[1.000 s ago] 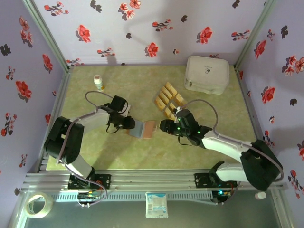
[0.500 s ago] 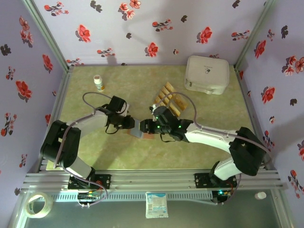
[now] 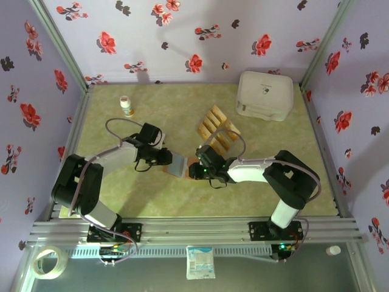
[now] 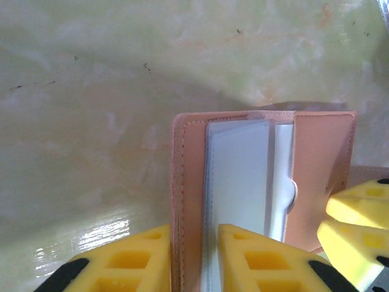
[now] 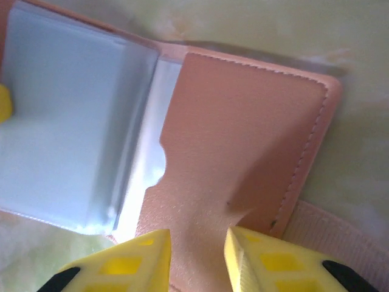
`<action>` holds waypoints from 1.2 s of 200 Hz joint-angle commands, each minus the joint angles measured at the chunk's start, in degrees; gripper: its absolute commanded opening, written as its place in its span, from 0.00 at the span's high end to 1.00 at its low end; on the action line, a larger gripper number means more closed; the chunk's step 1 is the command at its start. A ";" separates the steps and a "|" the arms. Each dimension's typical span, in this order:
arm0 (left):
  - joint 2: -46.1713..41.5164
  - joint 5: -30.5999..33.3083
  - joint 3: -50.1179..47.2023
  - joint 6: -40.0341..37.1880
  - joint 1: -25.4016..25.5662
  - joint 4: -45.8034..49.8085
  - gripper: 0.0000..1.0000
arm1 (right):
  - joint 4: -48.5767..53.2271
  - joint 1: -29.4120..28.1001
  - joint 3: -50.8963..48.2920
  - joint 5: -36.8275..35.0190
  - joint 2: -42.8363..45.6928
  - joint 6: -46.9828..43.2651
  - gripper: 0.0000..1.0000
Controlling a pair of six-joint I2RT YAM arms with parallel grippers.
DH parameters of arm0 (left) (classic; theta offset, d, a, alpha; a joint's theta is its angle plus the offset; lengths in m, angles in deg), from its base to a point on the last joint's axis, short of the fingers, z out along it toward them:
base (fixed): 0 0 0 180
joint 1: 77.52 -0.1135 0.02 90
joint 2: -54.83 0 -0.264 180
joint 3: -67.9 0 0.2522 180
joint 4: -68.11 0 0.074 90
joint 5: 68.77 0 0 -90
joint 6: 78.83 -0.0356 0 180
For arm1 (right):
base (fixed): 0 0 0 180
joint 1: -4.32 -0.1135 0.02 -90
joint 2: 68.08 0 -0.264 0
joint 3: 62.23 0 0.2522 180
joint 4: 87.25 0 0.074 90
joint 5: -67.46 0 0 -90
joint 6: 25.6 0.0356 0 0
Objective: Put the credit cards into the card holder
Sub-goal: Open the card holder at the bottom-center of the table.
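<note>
Since a second ago the right arm has folded in from the right side of the table (image 3: 176,103), and the right gripper (image 3: 193,171) now sits at the right edge of the card holder (image 3: 180,165) rather than standing off beside it. The left gripper (image 3: 166,159) has stayed where it was, at the holder's left edge.

The card holder lies open on the green marbled tabletop, front and centre between the two grippers, its greyish sleeves facing up.

From the left wrist, the left gripper (image 4: 191,264) is nearly closed, its yellow fingers (image 4: 124,267) straddling the stitched left cover of the card holder (image 4: 316,164) and clamping it. The other arm's yellow fingertips (image 4: 355,222) poke in at the right edge of that view, against the opposite cover.

From the right wrist, the right gripper (image 5: 197,261) has its jaws drawn in narrow, with the pinkish notched flap of the card holder (image 5: 243,146) running down between them. I can't tell whether the pads are pressing on it.

The credit cards (image 3: 216,129) lie in a fanned row on the table just behind and to the right of the holder, apart from both grippers. A white rounded box (image 3: 264,95) sits in the far right corner and a small bottle (image 3: 126,106) far left.
</note>
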 commanded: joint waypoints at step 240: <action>-5.36 -7.25 -7.24 12.87 -4.94 -15.70 0.83 | -8.18 1.73 -5.99 1.13 -4.73 1.05 0.76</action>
